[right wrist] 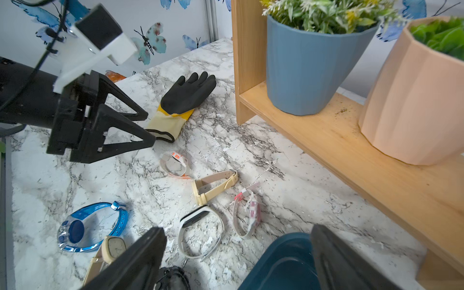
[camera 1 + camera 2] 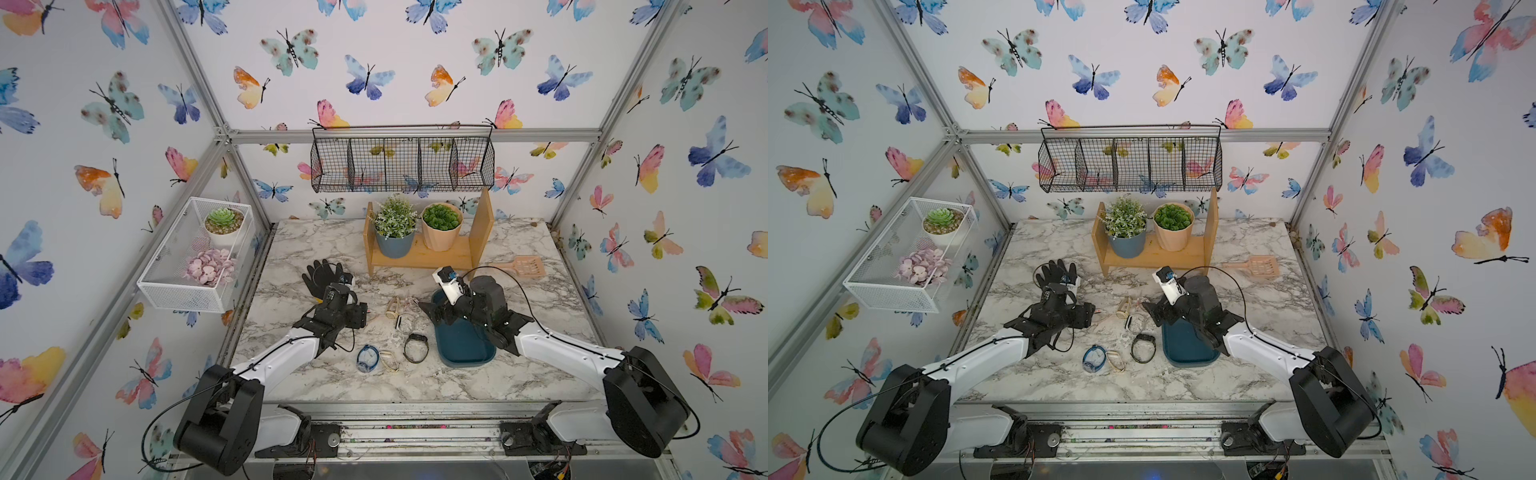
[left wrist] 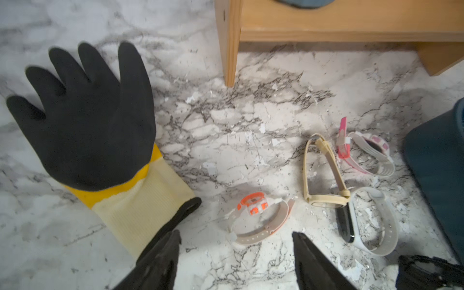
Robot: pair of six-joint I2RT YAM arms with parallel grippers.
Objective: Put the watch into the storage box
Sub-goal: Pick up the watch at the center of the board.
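Several watches lie loose on the marble table left of the storage box, a dark teal tray. An orange-and-white watch rests just ahead of my left gripper, which is open with nothing between its fingers. Beyond it lie a beige strap watch, a pink-and-white one and a white band with a black face. My right gripper hangs open and empty, one finger over the box's far end. A black watch and a blue one lie nearer the front.
A black and yellow glove lies behind the left gripper. A wooden shelf with two potted plants stands at the back, a peach scoop to its right. A black wire basket and a white mesh basket hang on the walls.
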